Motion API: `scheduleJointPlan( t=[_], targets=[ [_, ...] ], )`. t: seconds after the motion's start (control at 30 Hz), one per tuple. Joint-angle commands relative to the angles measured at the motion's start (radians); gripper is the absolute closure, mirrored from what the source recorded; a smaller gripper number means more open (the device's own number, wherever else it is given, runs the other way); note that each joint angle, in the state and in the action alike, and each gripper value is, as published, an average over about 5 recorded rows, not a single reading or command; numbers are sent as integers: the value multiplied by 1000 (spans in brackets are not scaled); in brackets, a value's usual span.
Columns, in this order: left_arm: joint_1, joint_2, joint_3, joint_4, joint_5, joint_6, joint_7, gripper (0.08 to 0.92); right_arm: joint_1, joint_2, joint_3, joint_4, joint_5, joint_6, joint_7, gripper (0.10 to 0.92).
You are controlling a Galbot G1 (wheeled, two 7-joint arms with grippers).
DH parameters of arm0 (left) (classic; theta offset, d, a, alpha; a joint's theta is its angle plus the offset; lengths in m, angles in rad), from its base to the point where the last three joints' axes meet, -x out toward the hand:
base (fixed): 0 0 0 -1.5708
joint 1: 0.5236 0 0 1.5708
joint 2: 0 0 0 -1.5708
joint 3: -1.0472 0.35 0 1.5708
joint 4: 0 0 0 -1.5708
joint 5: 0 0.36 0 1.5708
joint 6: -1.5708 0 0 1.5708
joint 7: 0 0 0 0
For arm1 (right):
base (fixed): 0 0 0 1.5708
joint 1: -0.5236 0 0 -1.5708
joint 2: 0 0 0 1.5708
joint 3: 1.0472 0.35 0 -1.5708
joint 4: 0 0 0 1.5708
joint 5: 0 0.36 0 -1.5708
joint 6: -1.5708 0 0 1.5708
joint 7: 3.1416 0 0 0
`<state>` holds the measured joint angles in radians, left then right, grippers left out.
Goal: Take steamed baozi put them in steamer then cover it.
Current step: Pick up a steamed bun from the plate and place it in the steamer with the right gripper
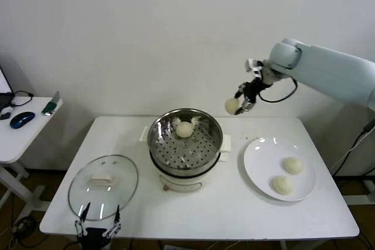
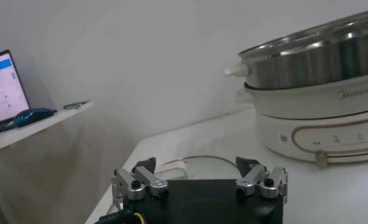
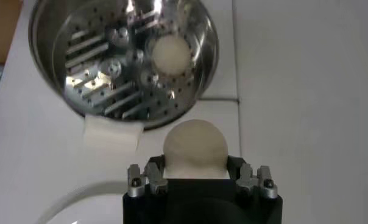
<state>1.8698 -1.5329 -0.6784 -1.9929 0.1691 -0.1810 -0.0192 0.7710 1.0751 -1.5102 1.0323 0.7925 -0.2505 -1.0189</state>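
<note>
At the near edge of the white desk the left claw waits with its fingers spread wide, holding nothing, just in front of the glass cover, which lies flat on the desk with its cream handle up. To the right of the cover stands the steamer, a shiny steel pot on a white base, with one baozi resting on its perforated tray toward the back. Farther right, a white plate carries two more baozi side by side. Beyond these, raised above the desk between the steamer and the plate, the right claw is clamped on a fourth baozi, which bulges out between its fingers.
</note>
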Motion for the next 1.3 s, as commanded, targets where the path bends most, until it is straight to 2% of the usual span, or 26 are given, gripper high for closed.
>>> scheduleJointPlan(
  t=[0.03,0.77,1.3],
  targets=[
    [7,3,10,-5,17,0,4,177,70,223,-37,26,143,-57,45,359],
    [19,24,14,-12,24,-13,4,177,-118,430,-105,-8,75,-158,151,359],
    [8,27,13,-6,22,-8,5,177,-180,460,-111,-26,60,-199,185,359]
  ],
)
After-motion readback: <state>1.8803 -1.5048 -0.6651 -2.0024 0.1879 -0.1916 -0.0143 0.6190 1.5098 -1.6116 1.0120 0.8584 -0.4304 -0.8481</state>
